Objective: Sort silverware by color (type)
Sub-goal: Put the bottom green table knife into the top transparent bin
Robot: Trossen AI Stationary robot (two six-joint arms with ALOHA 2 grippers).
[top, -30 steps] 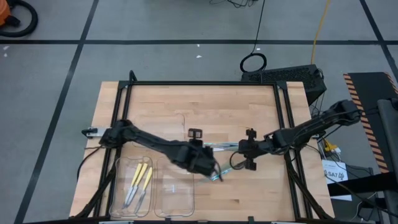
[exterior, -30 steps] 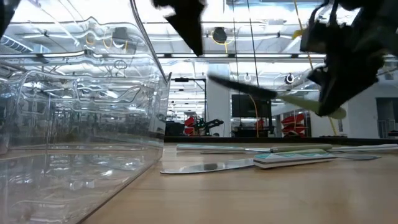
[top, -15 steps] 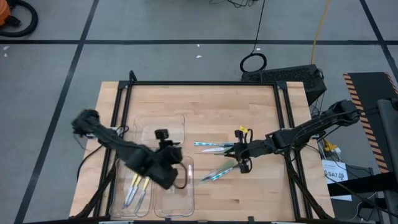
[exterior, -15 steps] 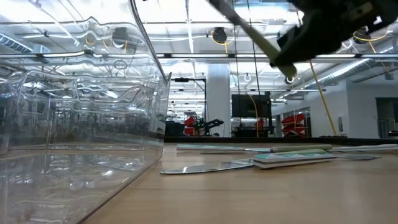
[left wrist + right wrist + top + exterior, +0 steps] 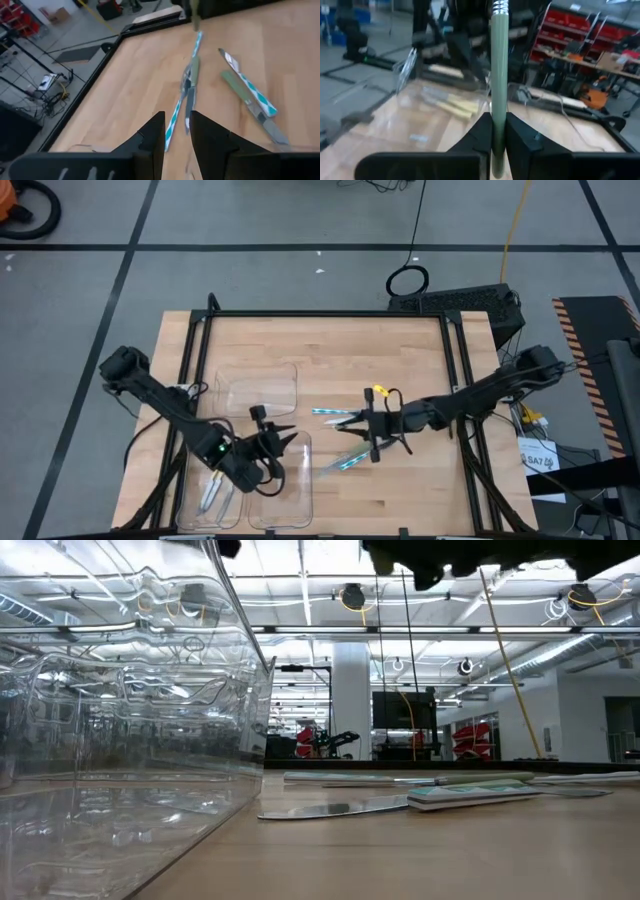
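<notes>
From above, the wooden table (image 5: 330, 350) carries three clear trays on its near-left part. I take the middle tray (image 5: 281, 480) as the landmark. The left arm reaches from the table's left edge, bent at the elbow, and the left gripper (image 5: 279, 442) hangs above the far edge of this tray; its fingers stand a little apart with nothing between them. Just left of this tray, in the neighbouring tray (image 5: 210, 480), lie the yellow-handled utensils (image 5: 222, 470). To the right of the middle tray, on bare wood, lie the light blue and pale green utensils (image 5: 345, 440). The right arm stretches from the table's right edge toward them, raised well above the table and nearly straight, and the right gripper (image 5: 372, 426) is above that group.

In the low view, the tray wall (image 5: 130, 740) fills the left side. Right of it, utensils (image 5: 440, 795) lie flat on the wood. The dark arm parts show only at the top edge.

In the left wrist view, the left gripper's fingers (image 5: 152, 137) are slightly parted and empty, pointing at the scattered blue-patterned and green utensils (image 5: 192, 80) on the table.

In the right wrist view, the right gripper (image 5: 498, 131) is closed on a pale green handle (image 5: 498, 60), which stands upright between the fingers. Beyond it, the yellow-handled utensils (image 5: 455, 106) lie in their tray.
</notes>
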